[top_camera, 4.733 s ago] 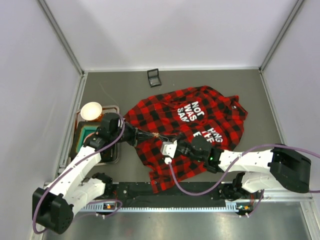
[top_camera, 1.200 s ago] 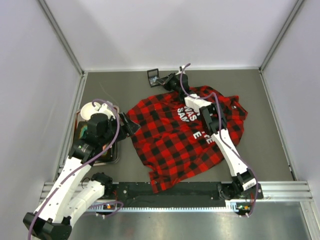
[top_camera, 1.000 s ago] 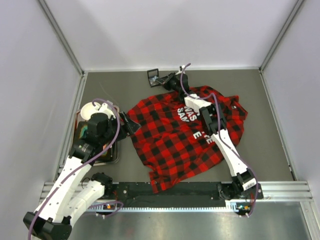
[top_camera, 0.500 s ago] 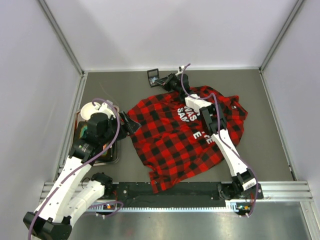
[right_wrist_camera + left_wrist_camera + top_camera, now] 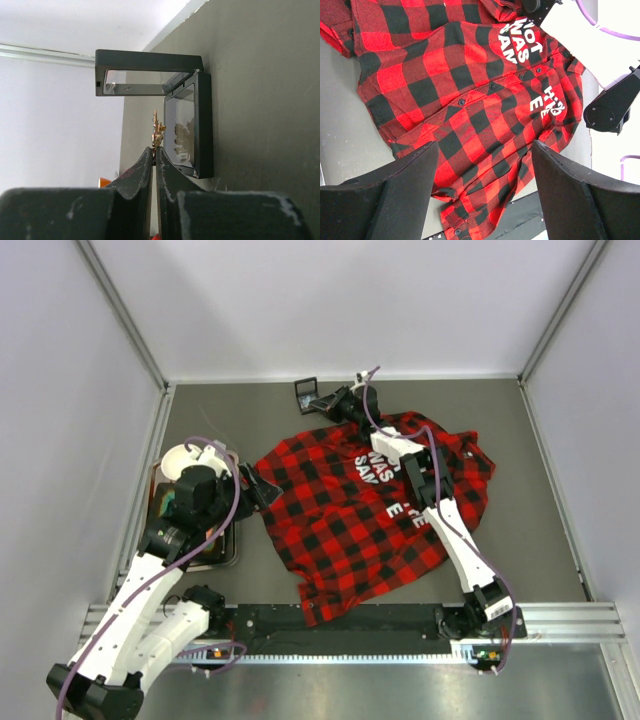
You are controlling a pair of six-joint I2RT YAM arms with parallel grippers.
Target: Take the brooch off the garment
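Note:
The garment (image 5: 370,510), a red-and-black plaid shirt with white lettering, lies spread in the middle of the table. My right gripper (image 5: 333,400) reaches past its far edge and is shut on the brooch (image 5: 158,129), a tiny sparkly pin seen edge-on above my fingertips (image 5: 146,155). The pin hangs just in front of the open small black box (image 5: 192,125), which also shows in the top view (image 5: 309,395). My left gripper (image 5: 262,492) is open at the shirt's left edge; in its wrist view the wide-apart fingers (image 5: 410,190) frame the plaid cloth (image 5: 470,100) below, holding nothing.
A tray (image 5: 160,515) with a white bowl (image 5: 183,462) stands at the left by my left arm. The black rail (image 5: 330,625) runs along the near edge. Walls close in the table at the back and both sides.
Since the earliest frame my right arm has swung from the shirt's near part to the box at the far edge, and the left arm has drawn back. Over the last second almost nothing moved.

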